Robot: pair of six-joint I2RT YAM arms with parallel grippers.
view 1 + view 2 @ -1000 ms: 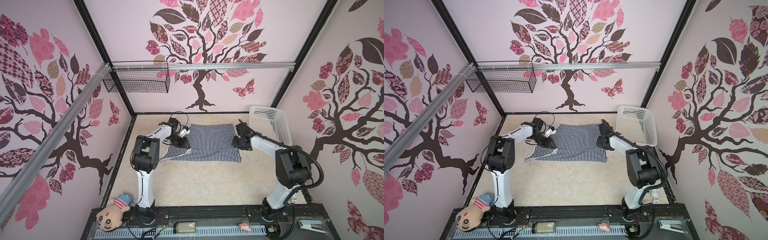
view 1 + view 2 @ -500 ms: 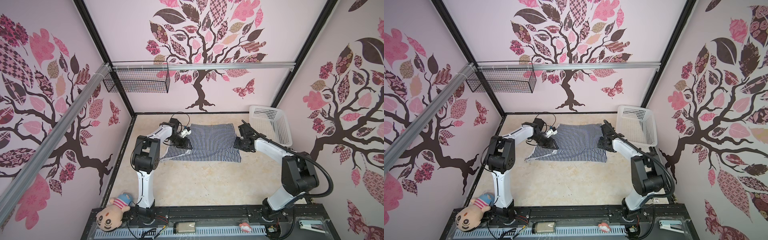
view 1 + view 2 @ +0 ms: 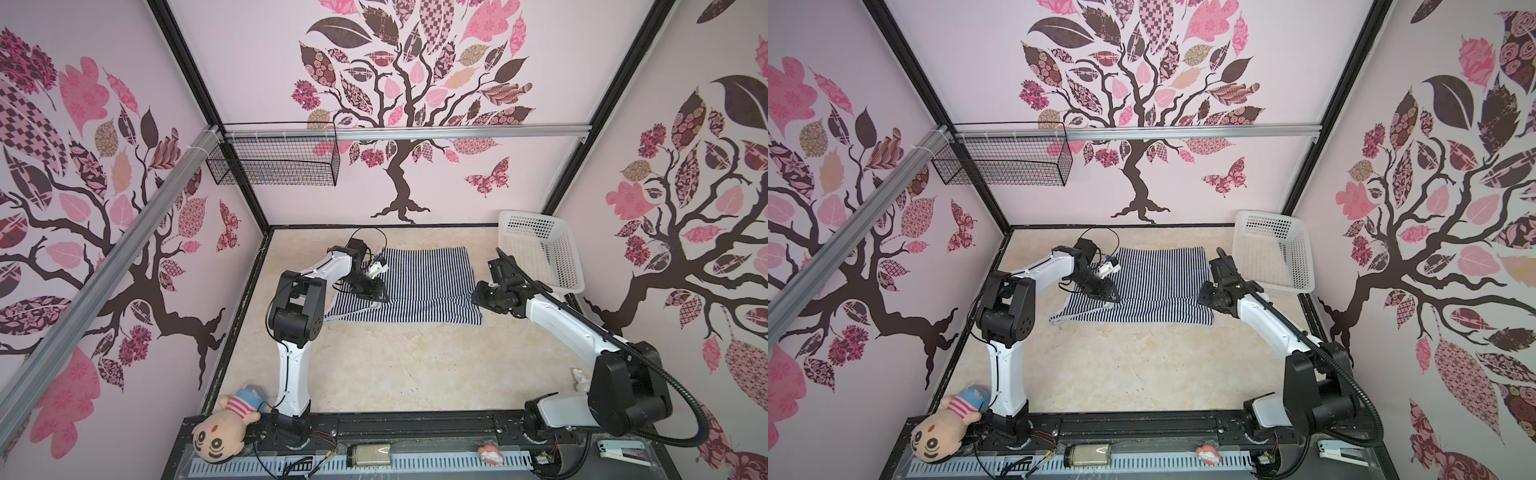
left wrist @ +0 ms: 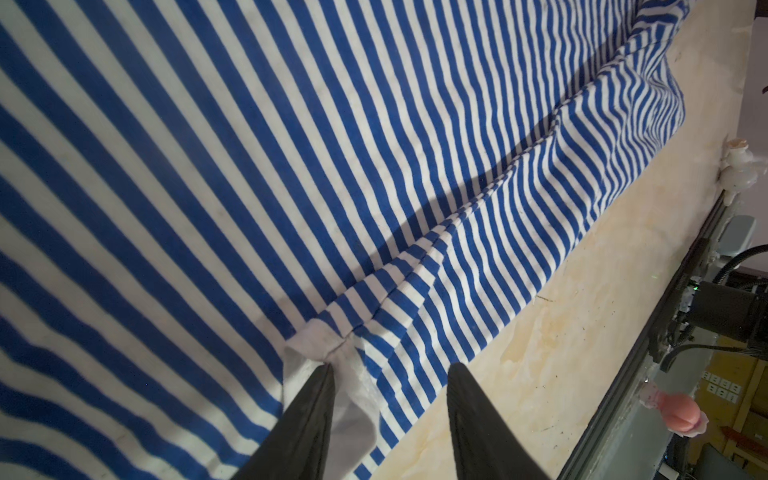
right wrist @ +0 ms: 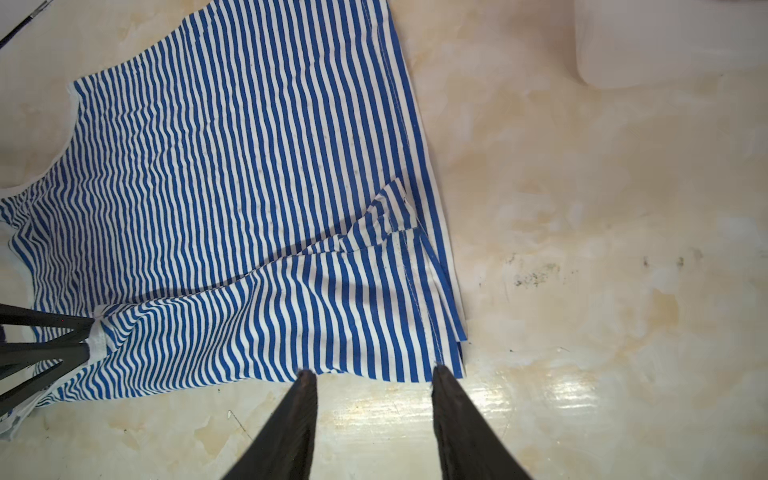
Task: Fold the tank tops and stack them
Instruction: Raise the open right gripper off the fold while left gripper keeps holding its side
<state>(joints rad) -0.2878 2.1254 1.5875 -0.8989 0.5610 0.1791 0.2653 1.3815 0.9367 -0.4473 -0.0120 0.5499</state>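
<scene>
One striped tank top (image 3: pixel 424 286) (image 3: pixel 1158 286) lies spread on the table, its near long side folded over onto itself. My left gripper (image 3: pixel 376 297) (image 3: pixel 1109 296) hangs over the top's left part. In the left wrist view it (image 4: pixel 390 368) is open, and one fingertip (image 4: pixel 322 374) touches the white edging (image 4: pixel 316 336) at the fold's corner. My right gripper (image 3: pixel 476 297) (image 3: pixel 1202 297) sits at the top's right end. In the right wrist view it (image 5: pixel 372 372) is open over bare table, tips just at the hem (image 5: pixel 415 291).
A white slotted basket (image 3: pixel 540 245) (image 3: pixel 1273 249) leans in the back right corner, close behind the right arm. A black wire basket (image 3: pixel 274 162) hangs on the back wall. A plush doll (image 3: pixel 224 428) lies by the left arm's base.
Both grippers have opened their jaws. The right arm's elbow has swung out to the right and its gripper has drawn back a little off the hem. The left arm has barely moved.
</scene>
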